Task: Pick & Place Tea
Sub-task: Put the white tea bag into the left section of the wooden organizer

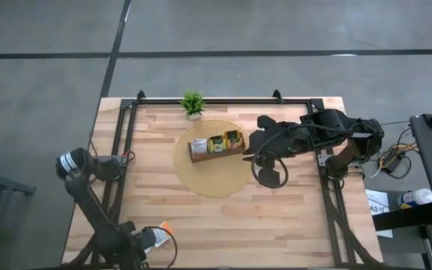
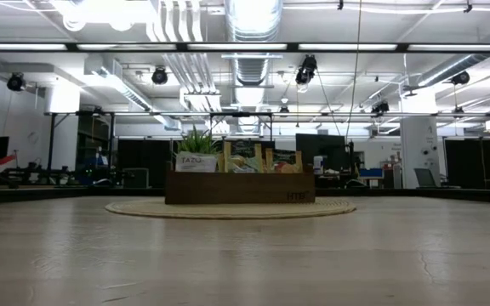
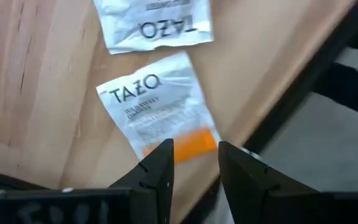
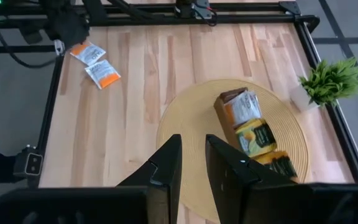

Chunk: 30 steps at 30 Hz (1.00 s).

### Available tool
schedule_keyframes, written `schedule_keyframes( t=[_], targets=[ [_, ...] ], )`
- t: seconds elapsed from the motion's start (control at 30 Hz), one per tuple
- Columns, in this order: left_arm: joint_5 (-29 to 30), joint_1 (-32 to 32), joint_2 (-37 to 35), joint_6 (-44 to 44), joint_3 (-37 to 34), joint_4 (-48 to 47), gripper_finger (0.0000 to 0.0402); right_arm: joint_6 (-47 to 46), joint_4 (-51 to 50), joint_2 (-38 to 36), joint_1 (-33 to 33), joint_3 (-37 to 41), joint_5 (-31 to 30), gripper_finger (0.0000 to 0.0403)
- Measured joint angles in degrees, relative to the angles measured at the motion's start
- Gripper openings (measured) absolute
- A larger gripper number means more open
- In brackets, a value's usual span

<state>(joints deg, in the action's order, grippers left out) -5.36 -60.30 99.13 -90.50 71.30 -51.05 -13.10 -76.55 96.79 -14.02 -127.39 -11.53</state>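
Observation:
Two white-and-orange tea sachets lie flat on the wood near the table's near left corner: one [image 3: 160, 112] under my left gripper [image 3: 196, 149], the other [image 3: 154, 22] just beyond it. The left gripper [image 1: 150, 241] points down, open, its fingers on either side of the nearer sachet's orange end [image 3: 188, 144] and above it. More tea stands in the brown tray [image 1: 216, 148] on a round woven mat [image 1: 214, 176]. My right gripper [image 4: 193, 152] hangs high over the mat's right side [image 1: 252, 146], slightly open and with nothing in it.
A small green potted plant [image 1: 193, 103] stands at the far edge behind the mat. A black frame rail [image 3: 303, 74] runs along the table's edge close to the two sachets. Bare wood lies between the mat and the near left corner [image 4: 123, 124].

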Motion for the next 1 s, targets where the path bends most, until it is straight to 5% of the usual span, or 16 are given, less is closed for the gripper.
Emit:
schedule_keyframes(
  t=[0.53, 1.0],
  targets=[
    [-1.96, 1.13, 2.95, -1.00, -0.31, 0.20, 0.0119, -0.94, 0.46, -0.07, 0.00, 0.00, 0.00, 0.0068],
    [-1.07, 1.84, 1.55, 20.40, -0.36, -0.36, 0.0120, -6.17, 0.41, -0.07, -0.01, 0.00, -0.10, 0.0068]
  ],
)
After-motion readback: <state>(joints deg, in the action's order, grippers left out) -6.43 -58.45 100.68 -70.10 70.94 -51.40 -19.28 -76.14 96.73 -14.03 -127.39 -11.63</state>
